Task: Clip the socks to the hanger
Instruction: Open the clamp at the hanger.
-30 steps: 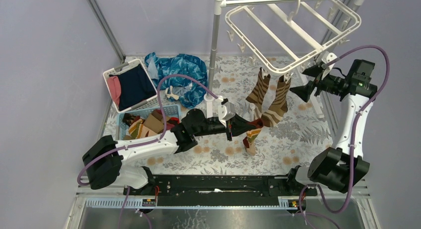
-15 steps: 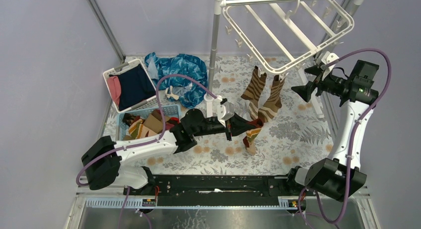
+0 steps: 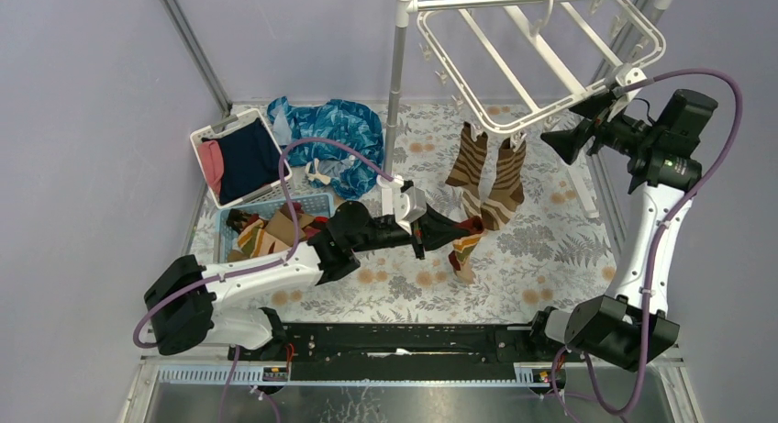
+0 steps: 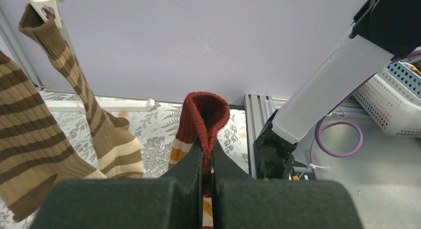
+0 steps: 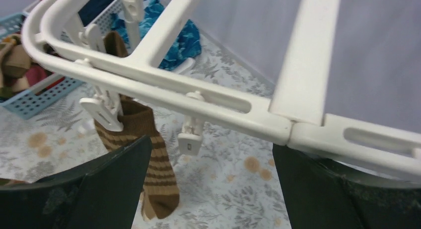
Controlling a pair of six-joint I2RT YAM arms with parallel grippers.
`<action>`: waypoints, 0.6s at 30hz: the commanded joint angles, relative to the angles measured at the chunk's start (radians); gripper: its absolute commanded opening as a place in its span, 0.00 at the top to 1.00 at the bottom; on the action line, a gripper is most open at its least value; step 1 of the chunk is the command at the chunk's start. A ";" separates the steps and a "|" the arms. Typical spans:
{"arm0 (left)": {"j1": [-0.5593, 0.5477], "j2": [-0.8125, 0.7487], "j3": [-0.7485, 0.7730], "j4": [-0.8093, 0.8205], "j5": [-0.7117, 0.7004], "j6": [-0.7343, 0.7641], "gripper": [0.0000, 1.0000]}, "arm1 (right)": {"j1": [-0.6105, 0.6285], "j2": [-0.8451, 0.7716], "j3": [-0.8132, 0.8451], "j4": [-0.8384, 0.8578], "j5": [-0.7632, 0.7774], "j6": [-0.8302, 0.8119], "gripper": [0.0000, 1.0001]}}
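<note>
The white hanger (image 3: pixel 452 74) hangs tilted from the rack's top bar. Two brown striped socks (image 3: pixel 503 177) dangle from clips on its near edge. In the left wrist view those striped socks (image 4: pixel 102 127) hang at the left. My left gripper (image 3: pixel 439 230) is shut on the dark red cuff of a banded sock (image 4: pixel 206 114), which droops toward the floor mat. My right gripper (image 3: pixel 561 142) is open just below the hanger's near right corner. In the right wrist view the hanger (image 5: pixel 198 101) bar crosses above the open right gripper (image 5: pixel 212 145), and an empty clip (image 5: pixel 190 142) hangs between the fingers.
A grey-white rack pole (image 3: pixel 396 83) stands to the left of the socks. A white basket (image 3: pixel 206 134) of navy and pink clothes, a blue basket (image 3: pixel 316 203) of more socks and a blue patterned cloth (image 3: pixel 330 129) lie at the left. The arms' black rail (image 3: pixel 404 342) runs along the near edge.
My right gripper has risen, staying open. The hanger has stayed in about the same place with its two socks. My left gripper barely moved, still holding the sock.
</note>
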 commanded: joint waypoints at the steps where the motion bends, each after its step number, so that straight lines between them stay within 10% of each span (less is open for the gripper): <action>1: -0.003 -0.034 -0.018 0.011 0.003 0.000 1.00 | 0.079 -0.012 -0.018 0.110 -0.073 0.156 0.02; 18: -0.003 -0.054 -0.042 0.026 0.001 -0.016 1.00 | 0.232 -0.082 -0.069 0.040 -0.137 0.154 0.08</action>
